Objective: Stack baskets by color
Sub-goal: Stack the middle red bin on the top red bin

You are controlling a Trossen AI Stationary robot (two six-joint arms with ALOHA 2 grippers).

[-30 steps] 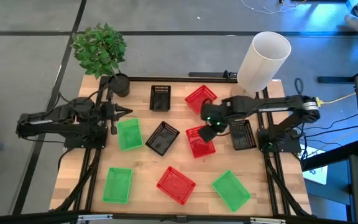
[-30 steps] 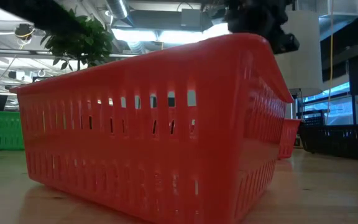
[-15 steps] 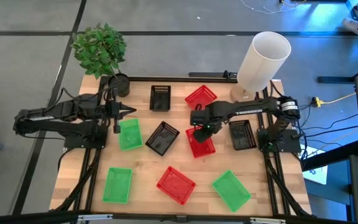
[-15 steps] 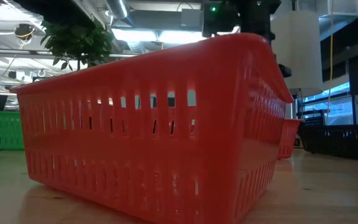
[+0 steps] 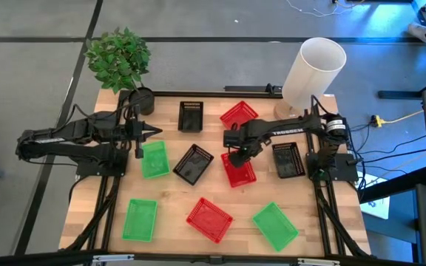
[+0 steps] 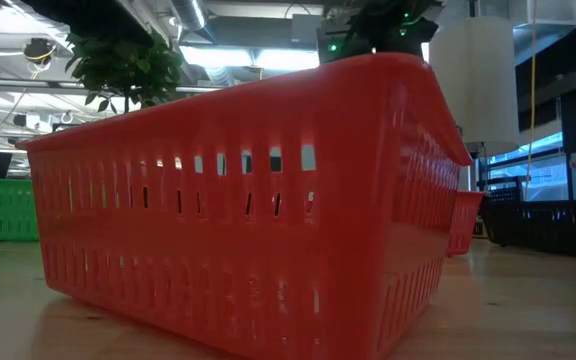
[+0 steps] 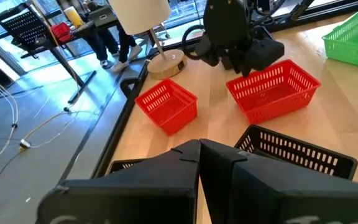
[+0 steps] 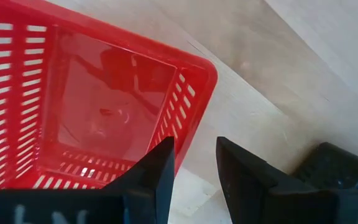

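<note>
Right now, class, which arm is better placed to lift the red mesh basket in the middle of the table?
The right: its open gripper hangs directly over that red mesh basket's rim, while the left gripper sits shut far across the table.

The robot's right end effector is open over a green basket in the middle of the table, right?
Not quite: the basket is red, not green. The high view shows the right end effector open over a red basket in the middle of the table.
</note>
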